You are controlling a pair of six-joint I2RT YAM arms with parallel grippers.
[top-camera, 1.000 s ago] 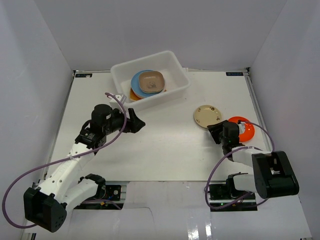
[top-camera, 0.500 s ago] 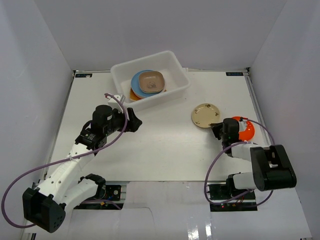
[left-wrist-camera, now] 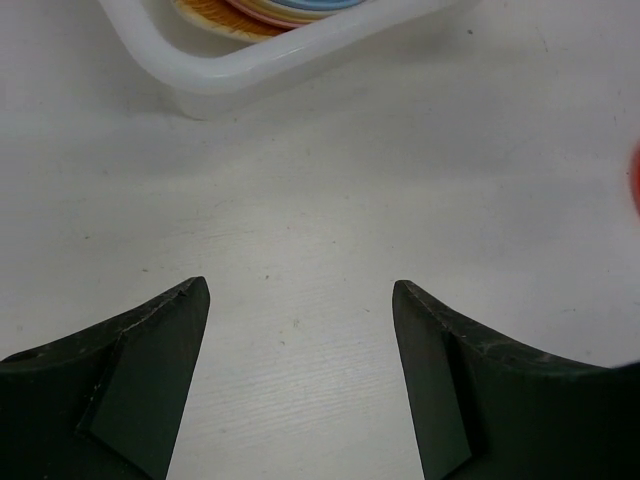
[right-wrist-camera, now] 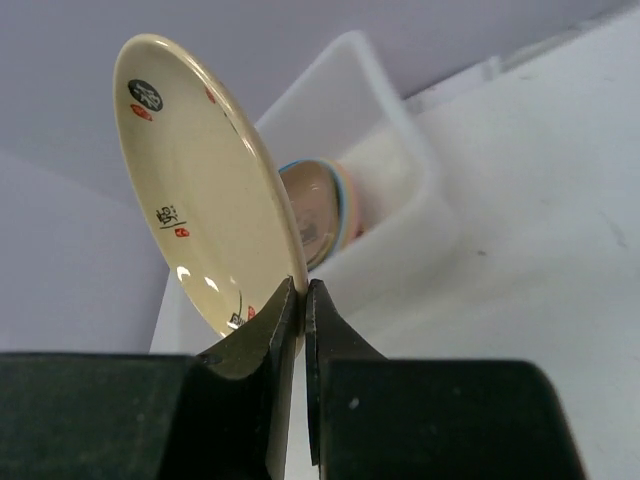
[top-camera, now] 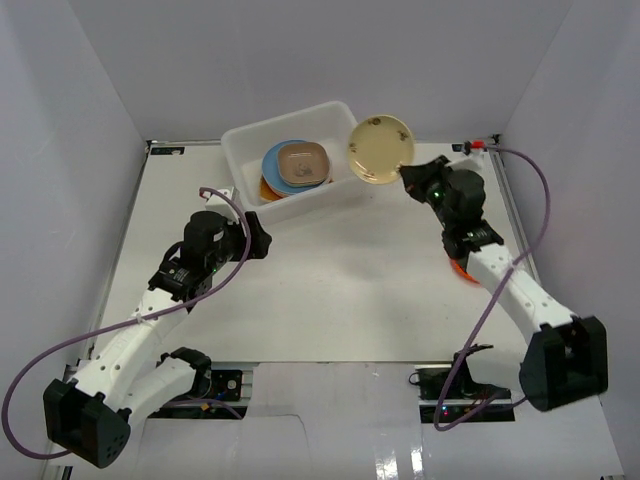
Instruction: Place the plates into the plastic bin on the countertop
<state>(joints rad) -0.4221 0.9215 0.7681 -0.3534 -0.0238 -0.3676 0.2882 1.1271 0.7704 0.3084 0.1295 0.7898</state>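
Observation:
My right gripper is shut on the rim of a round cream plate. It holds the plate tilted on edge in the air, just off the right end of the plastic bin. In the bin lie a blue plate, a squarish tan plate and an orange one. An orange plate on the countertop is mostly hidden under the right arm. My left gripper is open and empty, well above the countertop in front of the bin.
White walls enclose the countertop on the left, right and back. A small white camera mount sits on the left arm. A purple cable loops from each arm. A red-orange edge shows at the right border of the left wrist view.
The right gripper closed on the cream plate's rim and carried it up from the countertop to the bin's right end. The left gripper drew back slightly, still open.

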